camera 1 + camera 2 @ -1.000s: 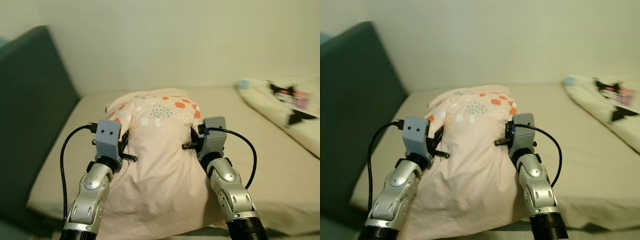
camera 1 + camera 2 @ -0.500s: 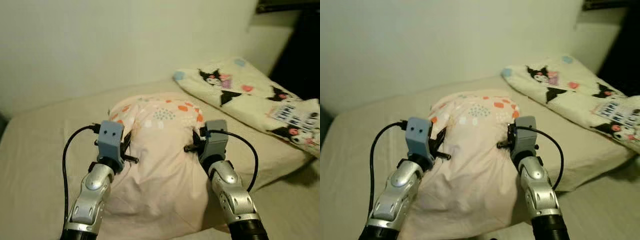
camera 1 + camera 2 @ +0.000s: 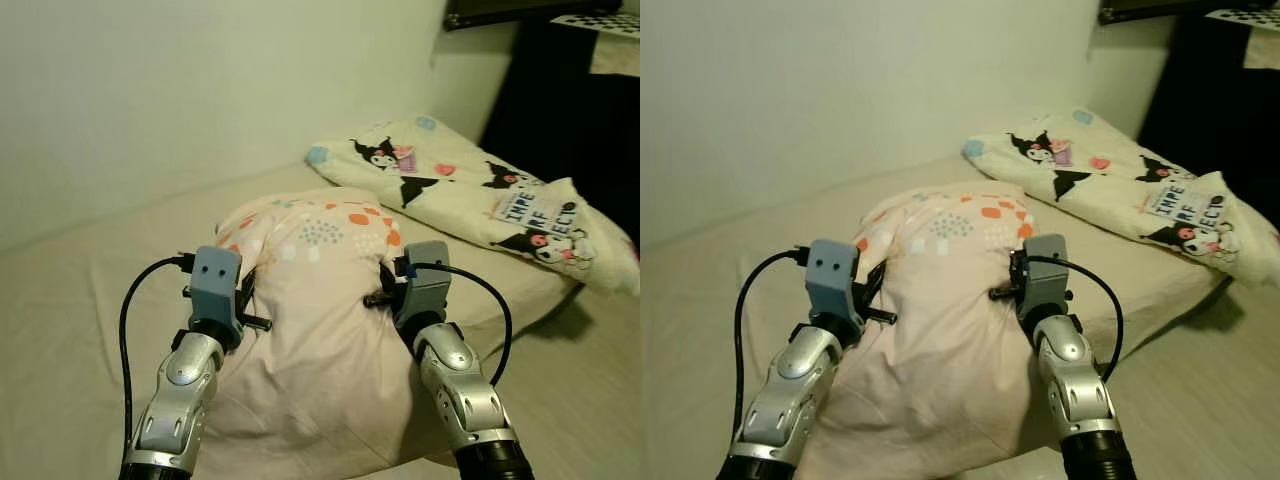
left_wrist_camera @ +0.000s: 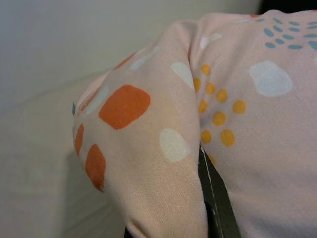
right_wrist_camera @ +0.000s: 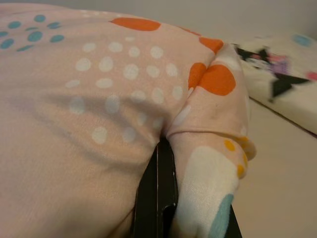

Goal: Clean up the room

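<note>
While both arms reach forward over the bed [image 3: 80, 300], the pink pillow [image 3: 320, 330] hangs between them, lifted by its two sides. Left gripper [image 3: 243, 290] has its fingers [image 4: 215, 198] pinched shut on a fold of the spotted cover, and right gripper [image 3: 388, 282] does the same on the opposite edge, fingers [image 5: 158, 198] clamped on cloth. This looks like the carrying step: the pillow wants setting down near the cartoon pillow [image 3: 470, 200] by the wall, then both grips released together. That cartoon cover carries printed lettering, roughly "IMPERFECT", partly creased.
</note>
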Tool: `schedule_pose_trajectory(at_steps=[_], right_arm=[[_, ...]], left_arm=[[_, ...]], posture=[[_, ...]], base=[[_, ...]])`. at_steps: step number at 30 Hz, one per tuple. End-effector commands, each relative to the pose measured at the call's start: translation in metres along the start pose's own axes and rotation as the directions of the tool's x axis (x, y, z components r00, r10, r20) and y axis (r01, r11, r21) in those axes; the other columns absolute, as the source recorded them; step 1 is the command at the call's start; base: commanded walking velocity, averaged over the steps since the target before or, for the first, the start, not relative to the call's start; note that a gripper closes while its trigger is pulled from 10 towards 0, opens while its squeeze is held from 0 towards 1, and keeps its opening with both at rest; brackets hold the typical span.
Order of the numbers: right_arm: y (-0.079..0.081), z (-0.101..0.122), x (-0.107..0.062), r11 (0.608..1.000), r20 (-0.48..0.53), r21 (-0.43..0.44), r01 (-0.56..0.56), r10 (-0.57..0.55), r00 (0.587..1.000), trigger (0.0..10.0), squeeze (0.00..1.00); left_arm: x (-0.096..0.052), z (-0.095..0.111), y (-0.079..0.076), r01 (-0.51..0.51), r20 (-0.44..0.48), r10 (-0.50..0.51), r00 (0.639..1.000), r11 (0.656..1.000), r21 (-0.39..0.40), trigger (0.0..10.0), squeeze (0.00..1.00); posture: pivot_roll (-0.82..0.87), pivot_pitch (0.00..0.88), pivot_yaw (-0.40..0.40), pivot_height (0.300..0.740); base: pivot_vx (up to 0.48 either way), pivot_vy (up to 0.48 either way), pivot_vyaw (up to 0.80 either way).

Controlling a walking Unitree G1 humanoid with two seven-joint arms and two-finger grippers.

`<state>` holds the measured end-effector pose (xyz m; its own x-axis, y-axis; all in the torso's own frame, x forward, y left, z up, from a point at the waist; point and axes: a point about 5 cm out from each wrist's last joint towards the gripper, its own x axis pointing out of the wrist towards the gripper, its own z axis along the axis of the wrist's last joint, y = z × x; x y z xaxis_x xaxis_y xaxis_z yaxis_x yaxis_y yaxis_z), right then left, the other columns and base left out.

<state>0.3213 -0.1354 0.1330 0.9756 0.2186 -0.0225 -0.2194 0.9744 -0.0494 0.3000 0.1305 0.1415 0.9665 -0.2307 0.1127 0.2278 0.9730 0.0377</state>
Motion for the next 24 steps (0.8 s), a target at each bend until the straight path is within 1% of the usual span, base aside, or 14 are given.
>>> schedule_pose_trajectory(at_steps=[1,8,9,10,12,17,22,24], right_arm=[[0.0107,0.0112,0.0023,0.999,0.061,-0.021,-0.045,0.046,0.997,10.0,0.0],[0.0144,0.0122,0.0037,0.997,0.069,-0.033,-0.067,0.069,0.995,10.0,0.0],[0.0148,0.0131,0.0034,0.997,0.077,-0.027,-0.071,0.073,0.994,10.0,0.0],[0.0143,0.0129,0.003,0.998,0.079,0.001,-0.067,0.067,0.995,10.0,0.0],[0.0136,0.0131,0.0025,0.998,0.085,0.015,-0.066,0.064,0.994,10.0,0.0],[0.014,0.0129,0.0023,0.997,0.089,0.011,-0.073,0.072,0.993,10.0,0.0],[0.0145,0.0134,0.0024,0.997,0.093,0.01,-0.078,0.077,0.993,10.0,0.0],[0.0146,0.0135,0.0025,0.997,0.093,0.01,-0.078,0.077,0.993,10.0,0.0]], left_arm=[[-0.0016,0.009,0.0009,-0.007,0.059,0.006,0.998,1.0,0.011,10.0,0.0],[-0.0021,0.0096,0.0047,-0.036,0.062,0.036,0.997,0.999,-0.004,10.0,0.0],[-0.0025,0.0101,0.0045,-0.037,0.065,0.037,0.997,0.999,-0.009,10.0,0.0],[-0.0029,0.0103,0.0046,-0.038,0.066,0.039,0.997,0.999,-0.013,10.0,0.0],[-0.0034,0.0104,0.0047,-0.043,0.068,0.043,0.997,0.999,-0.014,10.0,0.0],[-0.0026,0.0107,0.0041,-0.037,0.066,0.036,0.997,0.999,0.014,10.0,0.0],[-0.0017,0.011,0.0029,-0.036,0.066,0.035,0.997,0.999,0.011,10.0,0.0],[-0.0013,0.0113,0.0025,-0.036,0.067,0.036,0.997,0.999,0.006,10.0,0.0]], posture=[[-0.08,0.099,0.041,0.74],[-0.07,0.098,0.037,0.74],[-0.07,0.098,0.037,0.74],[-0.08,0.09,0.039,0.74],[-0.08,0.088,0.038,0.74],[-0.08,0.088,0.038,0.74],[-0.08,0.088,0.038,0.74],[-0.08,0.088,0.038,0.74]], base=[[0.0,0.0,0.8],[0.0,0.0,0.8],[0.0,0.0,0.0],[0.0,0.0,0.0],[0.0,0.0,0.0],[0.0,0.0,0.0],[0.0,0.0,0.0],[0.0,0.274,0.0]])
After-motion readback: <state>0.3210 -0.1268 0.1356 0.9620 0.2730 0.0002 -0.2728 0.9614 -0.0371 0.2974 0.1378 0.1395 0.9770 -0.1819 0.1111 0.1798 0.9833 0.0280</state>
